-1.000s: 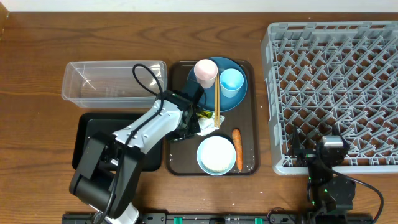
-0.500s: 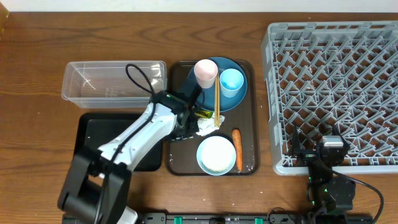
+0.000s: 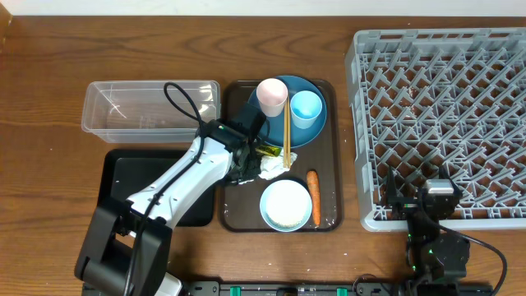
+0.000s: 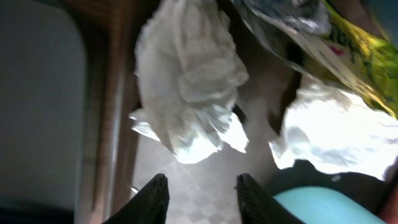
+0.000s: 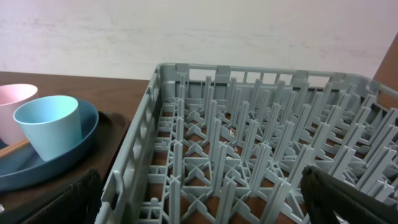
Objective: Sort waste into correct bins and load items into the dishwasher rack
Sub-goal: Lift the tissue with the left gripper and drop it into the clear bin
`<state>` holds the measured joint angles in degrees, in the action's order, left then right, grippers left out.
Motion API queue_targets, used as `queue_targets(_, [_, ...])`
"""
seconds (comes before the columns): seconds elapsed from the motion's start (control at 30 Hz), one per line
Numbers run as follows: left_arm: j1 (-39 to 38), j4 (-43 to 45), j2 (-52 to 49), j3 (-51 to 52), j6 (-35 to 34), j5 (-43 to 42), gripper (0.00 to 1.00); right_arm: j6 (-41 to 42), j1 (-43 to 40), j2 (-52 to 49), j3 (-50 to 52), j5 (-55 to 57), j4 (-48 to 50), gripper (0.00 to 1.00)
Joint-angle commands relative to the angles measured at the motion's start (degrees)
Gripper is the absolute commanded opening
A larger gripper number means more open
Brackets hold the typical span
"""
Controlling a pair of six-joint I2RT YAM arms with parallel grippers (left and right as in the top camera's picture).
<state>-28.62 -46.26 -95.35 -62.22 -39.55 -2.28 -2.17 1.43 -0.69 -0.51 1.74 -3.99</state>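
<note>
Far right: large grey dishwasher rack, pegs bare, nothing loaded.

Centre: brown serving tray, carrying every dish and all the waste in view.

Left of it: shallow black tray and, behind that, clear tub. No waste visible in either, though part of the black tray is hidden under the left arm.

At the back of the serving tray: dark-blue plate, with pale-pink cup and light-blue cup standing on it. Chopsticks laid across its near edge.

At the front: pale-blue bowl, upright.

Left gripper low over the tray floor, jaws parted with nothing between them, just short of one crumpled tissue.

Right gripper parked at the rack's near edge, spread wide, grasping nothing.

Second tissue just beside the first. Yellow-green wrapper and crinkled foil beyond them, overlapping.

Carrot lying just right of the bowl.

Rice grains: too small to make out.

Judged barely begun: no waste binned, no item racked. All the sorting and loading left to do, probably starting with a tissue.
</note>
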Motion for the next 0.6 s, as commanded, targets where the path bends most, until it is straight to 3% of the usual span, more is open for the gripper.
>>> queue_targets(0.0, [-0.1, 0.2, 0.2, 0.1, 0.5, 5.9, 0.40, -0.2, 0.7, 0.3, 0.2, 0.4, -0.1, 0.99])
queue_targets(0.37, [-1.3, 6.5, -0.9, 3.1, 0.9, 6.1, 0.42, -0.2, 0.7, 0.3, 0.2, 0.4, -0.1, 0.99])
queue_targets(0.57, [-1.3, 7.4, -0.9, 4.7, 0.9, 8.6, 0.51, -0.2, 0.7, 0.3, 0.2, 0.4, -0.1, 0.99])
